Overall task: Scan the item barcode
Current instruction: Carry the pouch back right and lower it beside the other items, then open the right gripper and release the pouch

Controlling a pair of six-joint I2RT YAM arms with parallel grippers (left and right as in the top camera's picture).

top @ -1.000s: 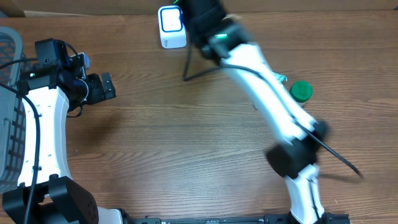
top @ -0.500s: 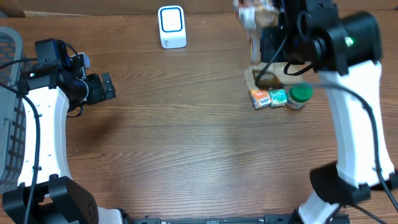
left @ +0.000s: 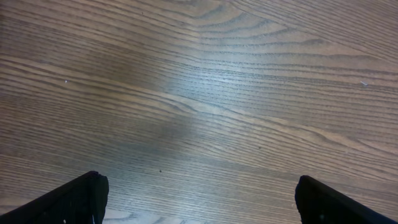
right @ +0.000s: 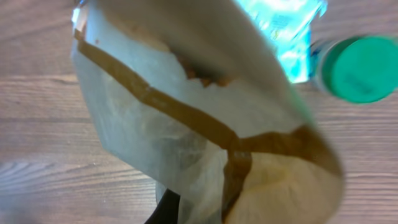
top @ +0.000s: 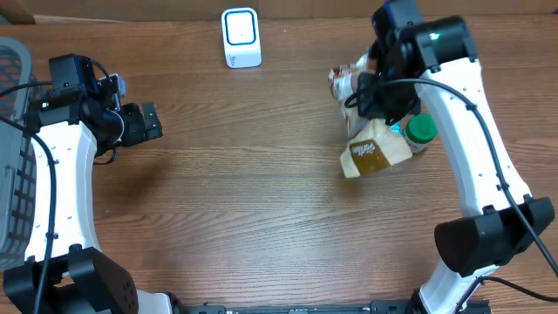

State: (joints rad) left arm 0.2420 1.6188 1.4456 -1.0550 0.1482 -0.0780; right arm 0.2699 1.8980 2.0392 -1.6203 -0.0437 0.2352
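At the far left edge sits a grey mesh basket (top: 12,105), and just beside it the left arm (top: 61,174) runs up the table's left side. The left gripper (top: 153,122) hangs over bare wood with its jaws spread wide and nothing between them. Its wrist view shows only two dark fingertips (left: 78,199) at the bottom corners, with the wood grain of the table (left: 199,93) in between.

Moving right, the white scanner (top: 241,37) stands at the table's far edge, its blue-rimmed face turned up toward the overhead camera, well apart from both arms.

Further right is the action: the right arm (top: 475,131) arches in from the near right corner, and the right gripper (top: 375,87) is clamped tight on the upper, crumpled end of the bag (top: 377,153). The bag slants down from the grip toward the near side, its pale lower part and tan-brown label facing up. Whether that lower end touches the wood cannot be told. It sits right of the scanner and nearer the robot, well apart from it.

From the right wrist the bag fills the view — translucent film crossed by a brown band. Just behind it lies a teal packet (right: 283,28), and furthest right stands a bottle (top: 422,129) with a green cap, just beside the bag's right edge.
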